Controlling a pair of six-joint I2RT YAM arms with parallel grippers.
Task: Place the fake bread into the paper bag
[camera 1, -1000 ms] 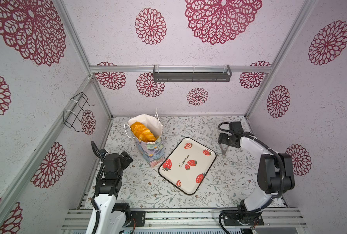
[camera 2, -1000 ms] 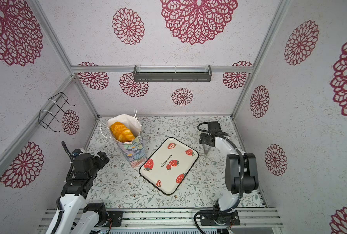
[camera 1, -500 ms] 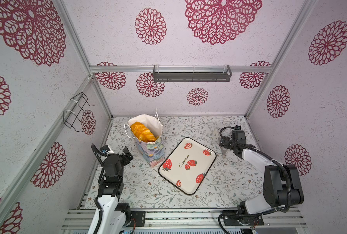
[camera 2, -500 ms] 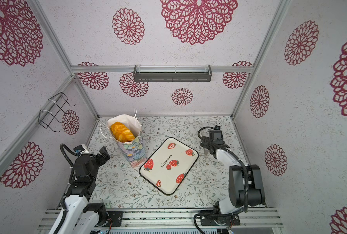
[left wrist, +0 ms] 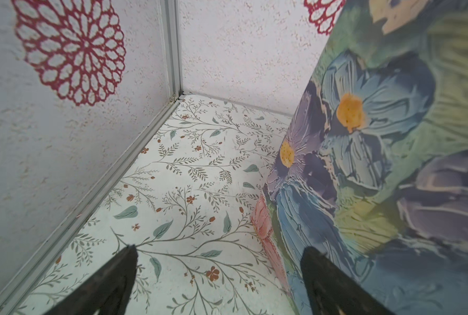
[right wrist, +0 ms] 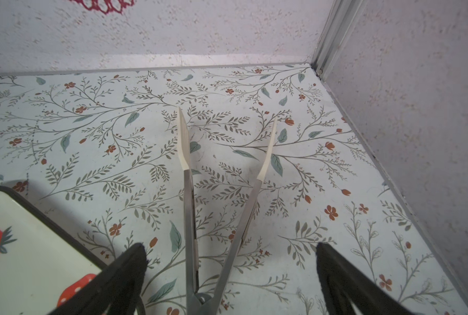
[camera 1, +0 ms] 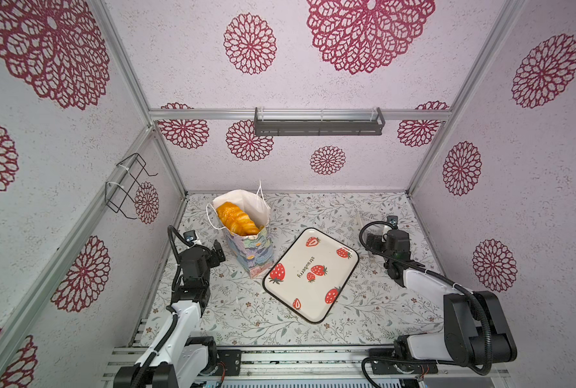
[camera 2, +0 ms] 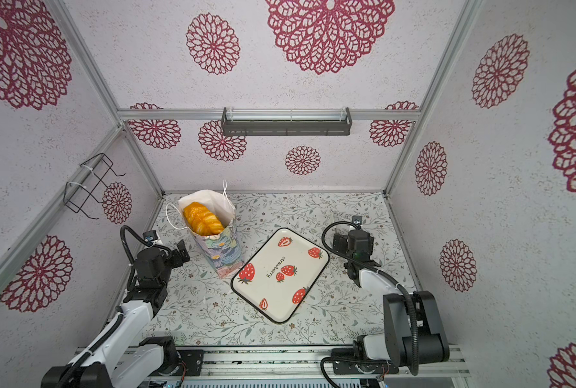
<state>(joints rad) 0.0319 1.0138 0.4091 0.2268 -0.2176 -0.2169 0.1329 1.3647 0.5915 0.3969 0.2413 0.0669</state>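
Fake bread [camera 1: 236, 218] sits in the paper bag [camera 1: 254, 255] — left fingers [left wrist: 110, 283] and right fingers [right wrist: 118, 281] both spread, empty.

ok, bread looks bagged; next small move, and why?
Probably lift the right pincer clear of the tongs: they lie on the table between its open jaws, the fake bread sits in the paper bag, and the tray is bare.

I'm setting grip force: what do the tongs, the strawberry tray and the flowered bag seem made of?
Tongs: shiny grey metal arms; matte cream tips, perhaps plastic or silicone. Strawberry tray: smooth, glossy, dark-rimmed, likely melamine or enamelled metal. Flowered bag: paper, matte white inside, thin folded walls.
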